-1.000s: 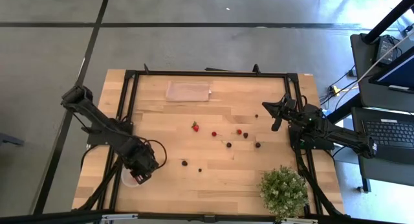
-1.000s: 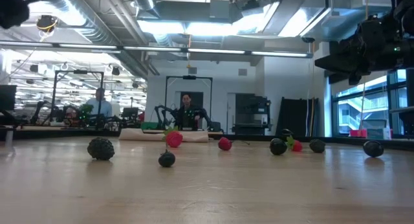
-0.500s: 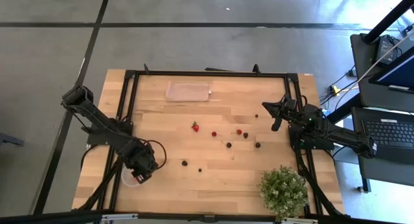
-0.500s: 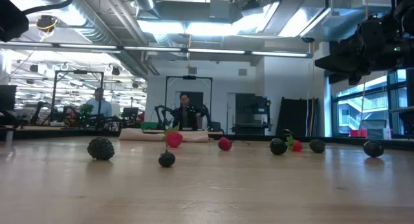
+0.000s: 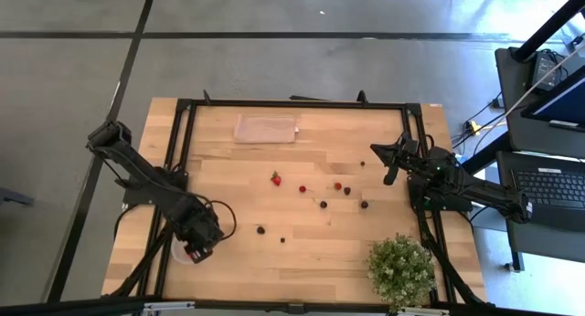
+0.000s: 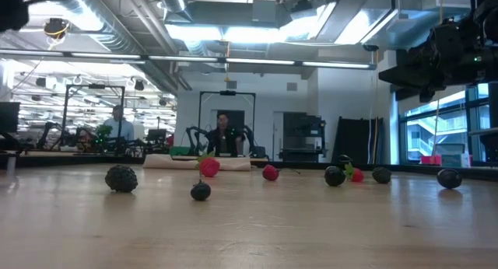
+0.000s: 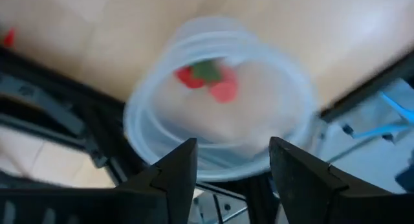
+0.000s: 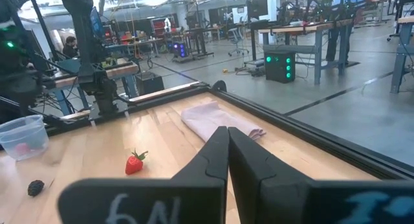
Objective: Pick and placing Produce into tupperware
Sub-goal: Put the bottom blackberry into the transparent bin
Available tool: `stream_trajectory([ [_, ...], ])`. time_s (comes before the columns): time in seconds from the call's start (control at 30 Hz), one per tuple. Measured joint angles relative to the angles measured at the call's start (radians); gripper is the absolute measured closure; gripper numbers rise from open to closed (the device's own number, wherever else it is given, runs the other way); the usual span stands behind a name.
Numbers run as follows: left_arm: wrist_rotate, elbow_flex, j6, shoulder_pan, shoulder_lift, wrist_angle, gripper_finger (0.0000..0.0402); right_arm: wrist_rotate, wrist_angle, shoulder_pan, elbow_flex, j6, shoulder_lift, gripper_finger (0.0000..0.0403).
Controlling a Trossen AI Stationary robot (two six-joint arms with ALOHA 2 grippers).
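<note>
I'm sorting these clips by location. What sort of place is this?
Most likely a robotics lab or open workshop: other robot rigs on benches stand behind the wooden table, a person sits at a workstation, and ducts run across the bare ceiling.

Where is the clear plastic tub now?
In the high view the clear plastic tub stands near the table's front-left corner, directly under the left gripper.
</note>
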Motion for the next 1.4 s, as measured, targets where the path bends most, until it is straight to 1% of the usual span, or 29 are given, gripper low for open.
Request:
stream_trajectory([
  [0.03, -0.012, 0.018, 0.016, 0.0, 0.0, -0.002, 0.022, 0.0, 0.0, 0.0, 0.0, 0.0, 0.0, 0.0389],
  [0.1, -0.067, 0.06, 0.045, 0.003, 0.0, -0.01, 0.022, 0.0, 0.0, 0.0, 0.0, 0.0, 0.0, 0.0389],
  [0.2, -0.228, 0.114, 0.142, 0.016, -0.001, -0.003, 0.022, 0.0, 0.0, 0.0, 0.0, -0.001, 0.0, 0.0389],
  [0.27, -0.348, 0.139, 0.245, 0.034, -0.002, 0.02, 0.022, 0.0, 0.0, 0.0, 0.0, 0.0, 0.0, 0.0389],
  [0.33, -0.42, 0.145, 0.375, 0.065, -0.002, 0.082, 0.022, 0.0, 0.0, 0.0, 0.0, 0.0, 0.0, 0.0389],
  [0.43, -0.43, 0.146, 0.528, 0.125, 0.002, 0.193, 0.022, 0.0, 0.002, 0.0, 0.0, 0.001, 0.0, 0.0389],
  [0.5, -0.43, 0.147, 0.585, 0.171, 0.02, 0.26, 0.022, 0.0, 0.005, 0.0, 0.0, 0.001, 0.0, 0.0389],
  [0.6, -0.464, 0.147, 0.658, 0.23, 0.053, 0.324, 0.022, 0.0, 0.008, 0.0, 0.0, 0.001, 0.0, 0.0389],
  [0.67, -0.496, 0.147, 0.696, 0.262, 0.079, 0.338, 0.022, 0.0, 0.008, 0.0, 0.0, 0.001, 0.0, 0.0389],
  [0.77, -0.499, 0.147, 0.792, 0.303, 0.119, 0.342, 0.0218, 0.0, 0.008, 0.0, 0.0, 0.004, 0.0, 0.0389],
  [0.83, -0.496, 0.147, 0.854, 0.319, 0.146, 0.344, 0.0209, 0.0, 0.006, 0.0, 0.0, 0.004, 0.0, 0.0389],
  [0.93, -0.49, 0.147, 0.921, 0.335, 0.187, 0.363, 0.0186, 0.0, 0.006, 0.0, 0.0, 0.004, 0.0, 0.0389],
  [1.03, -0.491, 0.146, 0.939, 0.347, 0.223, 0.378, 0.0159, 0.0, 0.003, 0.0, 0.0, 0.004, 0.0, 0.0389],
  [1.13, -0.491, 0.146, 0.939, 0.353, 0.252, 0.382, 0.0143, 0.0, -0.001, 0.0, 0.0, 0.003, 0.0, 0.0389],
  [1.27, -0.49, 0.146, 0.941, 0.352, 0.274, 0.39, 0.0137, 0.0, -0.002, 0.0, 0.0, 0.003, 0.0, 0.0389],
  [1.4, -0.476, 0.146, 0.958, 0.351, 0.296, 0.397, 0.0143, 0.0, -0.002, 0.0, 0.0, 0.002, 0.0, 0.0389],
])
